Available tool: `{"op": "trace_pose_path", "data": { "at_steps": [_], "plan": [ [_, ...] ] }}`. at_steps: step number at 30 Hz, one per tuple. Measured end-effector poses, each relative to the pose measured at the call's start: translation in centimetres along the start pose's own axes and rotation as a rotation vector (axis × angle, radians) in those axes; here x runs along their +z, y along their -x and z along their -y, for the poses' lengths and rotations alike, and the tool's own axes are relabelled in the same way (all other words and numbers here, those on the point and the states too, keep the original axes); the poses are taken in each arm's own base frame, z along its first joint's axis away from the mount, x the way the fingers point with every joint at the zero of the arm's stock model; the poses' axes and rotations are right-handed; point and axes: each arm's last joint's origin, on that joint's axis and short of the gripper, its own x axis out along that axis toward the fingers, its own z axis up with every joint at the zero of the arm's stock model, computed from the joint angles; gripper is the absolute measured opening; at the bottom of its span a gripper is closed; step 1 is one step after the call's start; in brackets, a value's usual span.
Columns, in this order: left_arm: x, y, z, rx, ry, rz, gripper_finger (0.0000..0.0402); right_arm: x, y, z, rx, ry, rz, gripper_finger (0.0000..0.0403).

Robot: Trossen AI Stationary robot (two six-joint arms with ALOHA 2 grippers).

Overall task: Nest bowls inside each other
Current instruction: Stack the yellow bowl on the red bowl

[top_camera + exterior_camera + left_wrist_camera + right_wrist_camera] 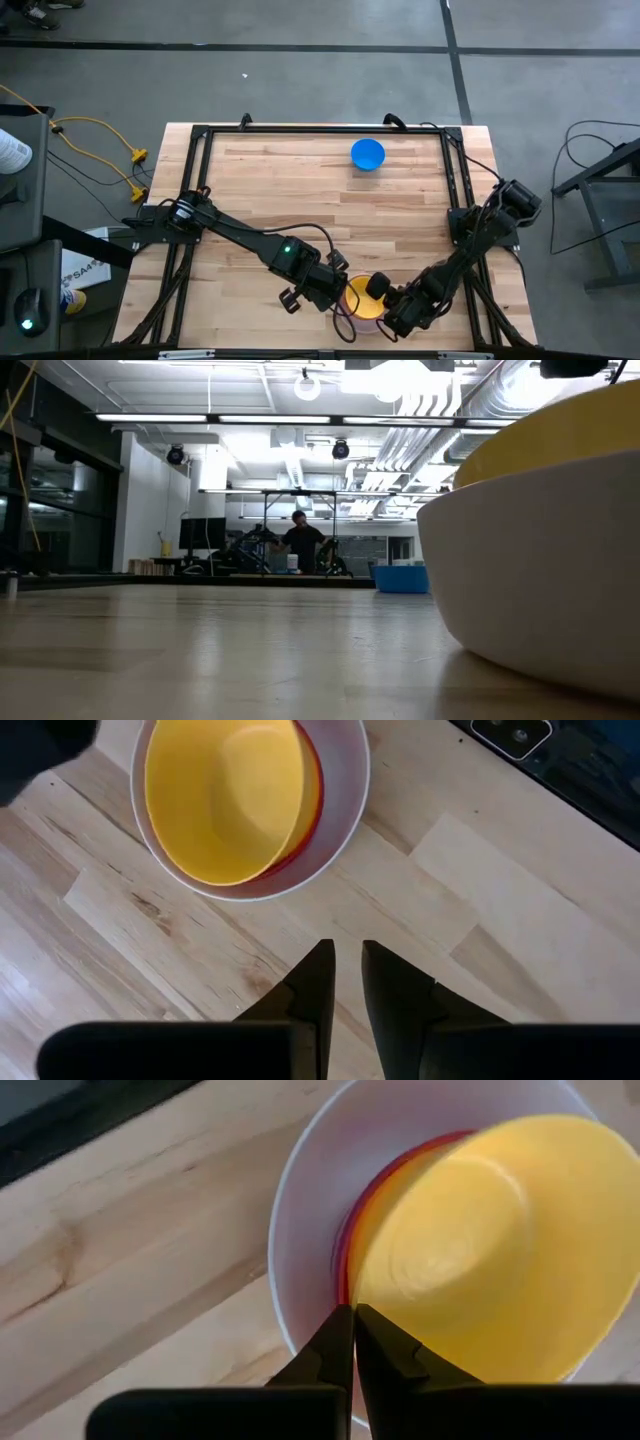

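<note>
A white bowl (pixel 362 312) sits near the table's front edge. Inside it lie a red bowl, of which only a strip (pixel 314 800) shows, and a yellow bowl (pixel 222 795) that sits tilted on top. A blue bowl (pixel 368 154) stands alone on its base near the far edge. My left gripper (pixel 345 975) hovers over bare wood just left of the stack, its fingers a narrow gap apart with nothing between them. My right gripper (pixel 353 1320) is shut and points steeply down at the stack's right side, its tips at the yellow bowl's rim (pixel 372 1295). My right gripper comes from above, slanting down, with its shut fingertips (pixel 340 1330) at the edge of the yellow bowl's rim, over the white bowl's inner wall (pixel 300 1250). I cannot tell whether they touch the rim or stand just above it.
A black frame (pixel 320 130) runs along the table's edges. Bare wood lies between the stack and the blue bowl. In the low view the white bowl (pixel 540 580) fills the right side, and a person (pixel 300 540) stands far behind the table.
</note>
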Motion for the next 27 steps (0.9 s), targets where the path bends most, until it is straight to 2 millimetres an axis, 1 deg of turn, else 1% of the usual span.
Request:
{"op": "trace_pose_path", "data": {
  "at_steps": [4, 18, 21, 27],
  "plan": [
    [0.0, 0.0, 0.0, 0.0, 0.028, 0.0, 0.0052, 0.0, -0.4, -0.04, -0.003, 0.0, -0.012, 0.0002],
    [0.0, 0.0, 0.0, 0.0, 0.044, 0.0, 0.0052, 0.18, -0.26, 0.04, -0.009, -0.006, 0.011, 0.0003],
    [0.0, 0.0, 0.0, 0.001, 0.044, 0.0, 0.0052, 0.18, -0.25, 0.02, -0.009, -0.005, 0.01, 0.0015],
    [0.0, 0.0, 0.0, 0.001, 0.044, -0.001, 0.0052, 0.18, -0.25, 0.04, -0.03, -0.028, 0.005, 0.0058]
  ]
}}
